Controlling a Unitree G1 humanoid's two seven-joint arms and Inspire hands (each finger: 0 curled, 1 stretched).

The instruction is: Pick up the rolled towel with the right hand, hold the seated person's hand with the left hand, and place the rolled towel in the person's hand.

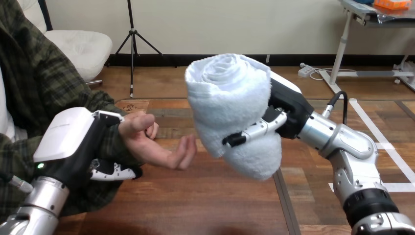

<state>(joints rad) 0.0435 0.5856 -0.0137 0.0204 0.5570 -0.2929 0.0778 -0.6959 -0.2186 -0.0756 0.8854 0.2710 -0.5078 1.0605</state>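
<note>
The rolled towel (230, 95) is up off the bench (195, 205), held in the air over its middle by the robot's right hand (289, 104). The palm sits against the towel's right side, and the fingers (252, 131) reach across its front, clenched into the cloth hard enough to dent it, so the roll bulges above and below the grip. The towel is white and fluffy, wound into a fat cylinder. It is tipped so that its upper end faces us and shows the spiral of its layers, while its lower end hangs toward the bench. Over at the bench's left side the left hand (73, 142) is closed on the person's wrist (125, 147), with one finger hooked over the top and the thumb (117, 172) coming round from underneath. The person's hand (159, 149) lies beyond that grip, palm turned up and its fingers loosely bent, pointing toward the towel. The towel's lower left edge comes very near those fingertips. From here it looks just short of touching, though I cannot be sure.
</note>
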